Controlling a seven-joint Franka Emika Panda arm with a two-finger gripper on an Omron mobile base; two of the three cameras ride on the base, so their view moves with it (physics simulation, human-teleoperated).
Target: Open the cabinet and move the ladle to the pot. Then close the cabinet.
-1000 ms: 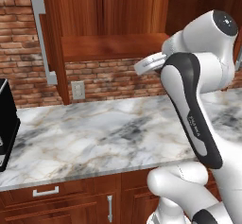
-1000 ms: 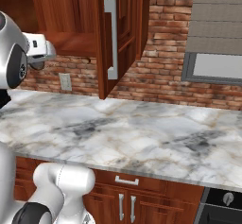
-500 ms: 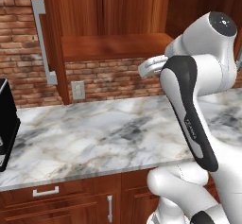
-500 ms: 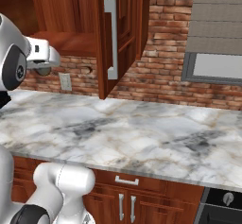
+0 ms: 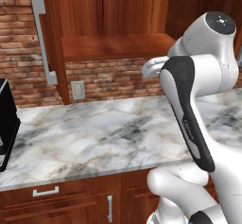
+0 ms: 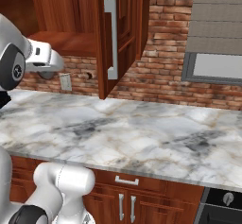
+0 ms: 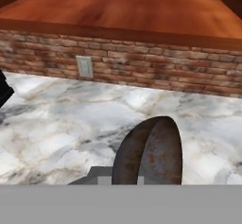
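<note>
The gripper [image 7: 126, 180] clamps the ladle [image 7: 149, 152]; swinging wide could knock its bowl on the open cabinet [image 6: 120, 34] door

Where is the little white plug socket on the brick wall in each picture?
Left base view: socket left of middle, on the brick wall.
Right base view: socket far left, about halfway up.
Hand view: socket upper left.
Shared landmark: the cabinet shelf, just above the socket every time.
</note>
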